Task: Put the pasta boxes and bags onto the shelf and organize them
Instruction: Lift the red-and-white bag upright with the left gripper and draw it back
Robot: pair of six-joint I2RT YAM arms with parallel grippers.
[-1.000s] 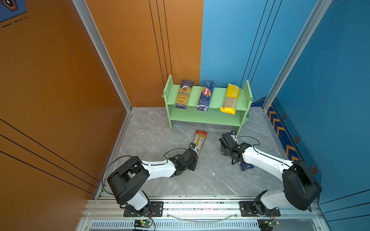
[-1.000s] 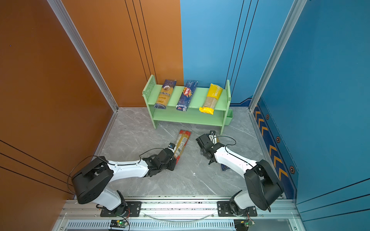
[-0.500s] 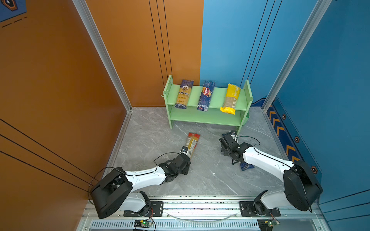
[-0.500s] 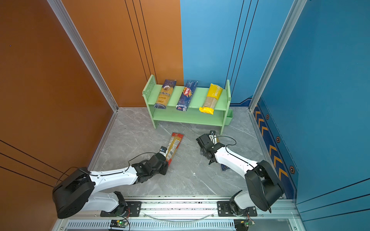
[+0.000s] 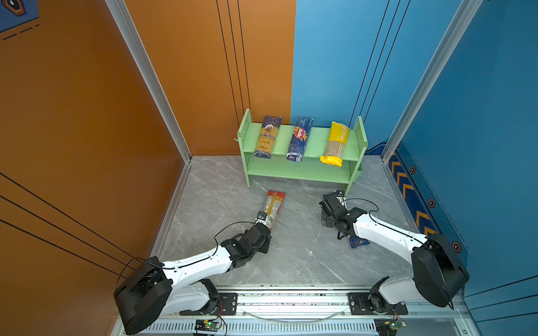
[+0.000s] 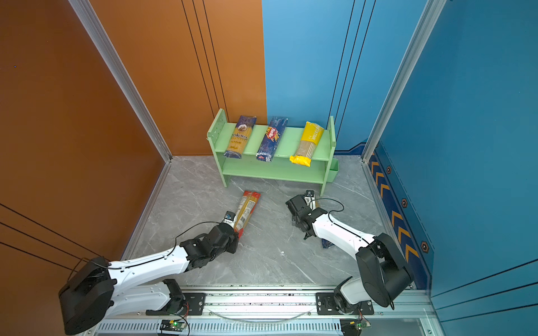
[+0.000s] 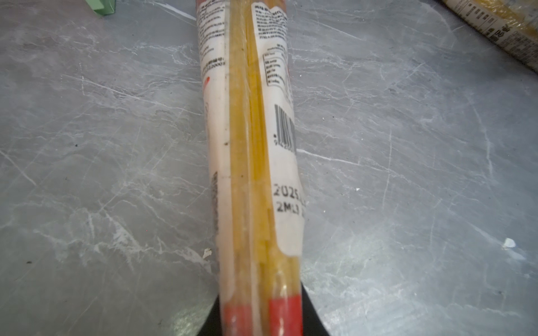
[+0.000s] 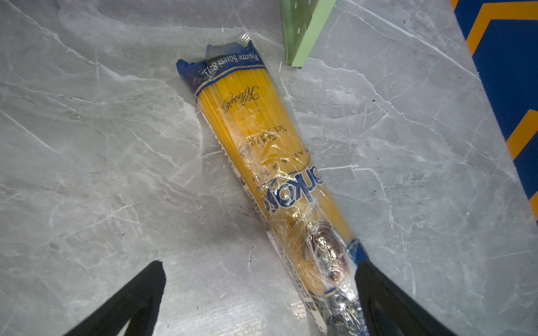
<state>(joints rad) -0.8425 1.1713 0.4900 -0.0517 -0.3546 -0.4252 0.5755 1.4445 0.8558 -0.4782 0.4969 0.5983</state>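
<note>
Red-ended clear pack is clamped endwise in left pincer.

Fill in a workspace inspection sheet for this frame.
Surface: grey marbled floor, white specks.
Job's things: shelf top tier holds a blue-and-yellow pack, Barilla pack, yellow pack; red-ended pack and second blue-and-yellow pack not shelved.
Clutter: nothing seen.
Grippers: left gripper shut on the red-ended pack's end; right gripper open above the second blue-and-yellow pack.
Cables: black cable looped at each wrist.
Surroundings: orange wall, blue wall, aluminium rail in front.
</note>
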